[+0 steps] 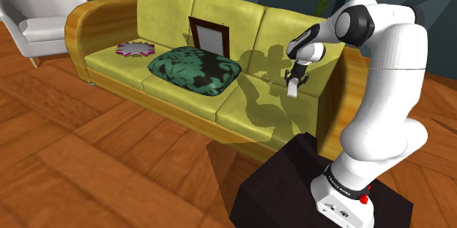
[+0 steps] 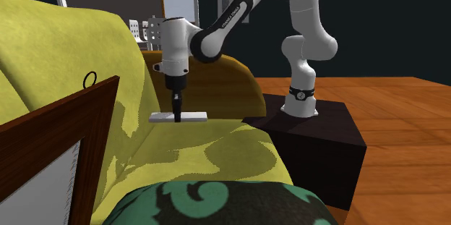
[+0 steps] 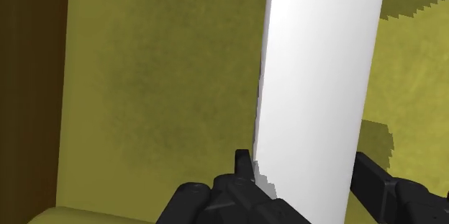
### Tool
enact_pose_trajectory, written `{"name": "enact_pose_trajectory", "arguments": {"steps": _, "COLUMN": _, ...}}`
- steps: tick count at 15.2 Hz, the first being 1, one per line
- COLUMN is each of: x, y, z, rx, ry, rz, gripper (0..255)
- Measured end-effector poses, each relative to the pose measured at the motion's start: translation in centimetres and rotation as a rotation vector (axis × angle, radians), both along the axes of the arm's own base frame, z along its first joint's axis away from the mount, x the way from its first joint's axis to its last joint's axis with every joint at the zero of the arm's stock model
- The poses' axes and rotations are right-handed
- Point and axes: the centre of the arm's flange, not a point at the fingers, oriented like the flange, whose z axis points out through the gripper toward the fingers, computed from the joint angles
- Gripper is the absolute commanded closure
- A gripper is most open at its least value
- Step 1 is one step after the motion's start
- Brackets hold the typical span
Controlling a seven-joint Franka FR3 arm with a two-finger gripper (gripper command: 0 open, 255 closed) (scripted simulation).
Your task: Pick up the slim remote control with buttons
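The remote [image 2: 189,117] is drawn as a plain white slim slab with no visible buttons. It is held level just over the end seat of the yellow-green sofa [image 2: 238,158], by the wooden armrest [image 2: 238,79]. My black gripper [image 2: 177,117] points straight down and is shut on the remote's middle. In the shoulder view the gripper [image 1: 294,87] and the remote [image 1: 293,91] hang over the sofa's seat at that view's right. In the wrist view both fingers [image 3: 245,171] clasp the long sides of the remote [image 3: 316,78], whose shadow falls on the seat beside it.
A dark green patterned cushion [image 1: 194,69] lies on the middle seat. A brown picture frame [image 1: 209,37] leans on the backrest behind it. A pink star-shaped item [image 1: 135,49] sits on the far seat. A white armchair [image 1: 36,14] stands beyond, and the black stand [image 1: 293,182] sits on the wood floor.
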Motion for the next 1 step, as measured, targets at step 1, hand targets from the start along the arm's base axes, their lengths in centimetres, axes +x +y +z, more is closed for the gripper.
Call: {"name": "enact_pose_trajectory", "arguments": {"steps": 1, "x": 0.04, "y": -0.03, "z": 0.26, "rx": 0.0, "ry": 0.0, "rz": 0.0, "gripper": 255}}
